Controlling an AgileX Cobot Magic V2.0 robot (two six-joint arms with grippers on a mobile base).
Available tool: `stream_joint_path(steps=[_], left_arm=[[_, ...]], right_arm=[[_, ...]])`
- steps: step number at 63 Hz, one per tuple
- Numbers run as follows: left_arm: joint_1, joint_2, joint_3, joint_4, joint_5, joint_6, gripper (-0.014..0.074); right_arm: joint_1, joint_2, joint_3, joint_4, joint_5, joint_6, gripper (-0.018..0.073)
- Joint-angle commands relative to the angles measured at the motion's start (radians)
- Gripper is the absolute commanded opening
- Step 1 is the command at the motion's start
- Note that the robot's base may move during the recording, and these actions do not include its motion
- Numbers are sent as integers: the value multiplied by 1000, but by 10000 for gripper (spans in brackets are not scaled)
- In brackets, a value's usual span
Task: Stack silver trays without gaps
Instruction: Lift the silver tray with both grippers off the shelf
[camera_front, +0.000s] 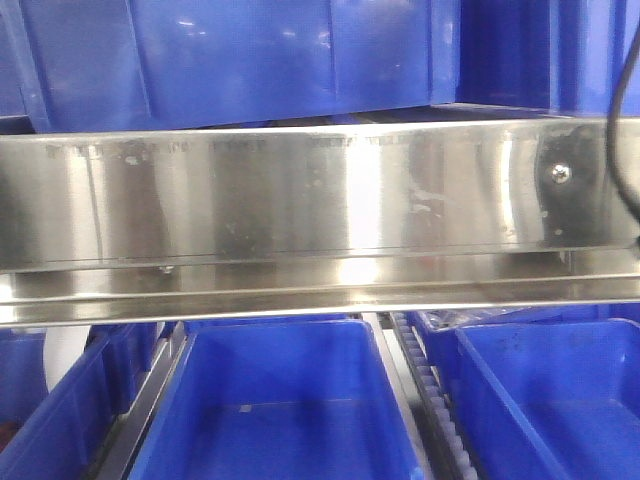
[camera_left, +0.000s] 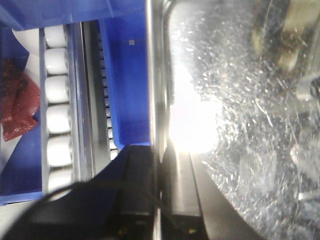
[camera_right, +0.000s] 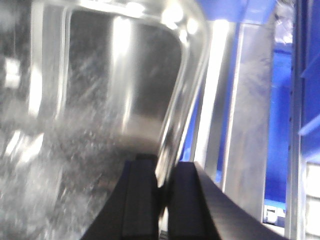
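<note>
A silver tray (camera_left: 240, 100) fills the right half of the left wrist view, its scratched shiny floor glaring with light. Its left rim runs between the two black fingers (camera_left: 137, 180) of my left gripper (camera_left: 159, 155), which is shut on that rim. In the right wrist view a silver tray (camera_right: 95, 100) shows its rounded corner and floor on the left. My right gripper (camera_right: 161, 165) is shut on its right rim, one finger inside and one outside. Whether this is one tray or a stack I cannot tell. The front view shows neither tray nor grippers.
A brushed-steel shelf rail (camera_front: 300, 200) with a screw spans the front view, with blue bins (camera_front: 290, 410) above and below. White rollers (camera_left: 57, 100), a red object (camera_left: 20, 105) and a blue bin (camera_left: 127, 75) lie left of the left gripper. A steel rail (camera_right: 245, 110) stands right of the right gripper.
</note>
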Motion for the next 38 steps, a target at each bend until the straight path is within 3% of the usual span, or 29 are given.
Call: stream_joint_path(steps=[1, 13, 38], left_arm=[[-45, -62, 23, -17, 48, 19, -48], [-86, -100, 124, -17, 48, 13, -48], [-87, -112, 137, -56, 48, 10, -48]], right_arm=[[27, -64, -27, 27, -59, -28, 56], [30, -108, 30, 27, -62, -17, 56], [37, -183, 124, 27, -80, 1, 56]])
